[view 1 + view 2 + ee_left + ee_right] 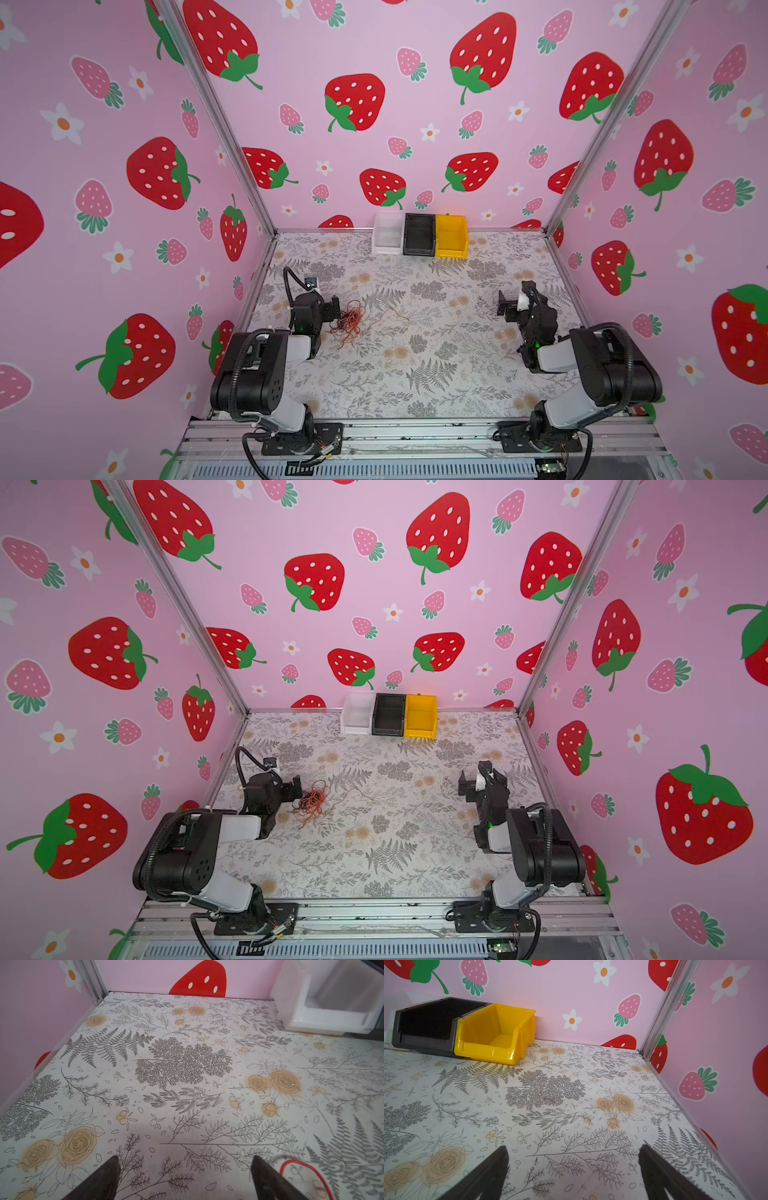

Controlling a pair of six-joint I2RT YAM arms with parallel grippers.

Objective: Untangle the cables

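Both grippers are wide open and empty. The left gripper (336, 309) is just beside the cables (349, 321), a red, orange and black clump on the desk (415, 374); the right gripper (503, 307) is well apart. Best to pinch one outlying loop, not the knot's middle, and draw it out gently.

White bin (387, 237), black bin (419, 235), yellow bin (451, 236), side by side on floral tabletop (415, 374)
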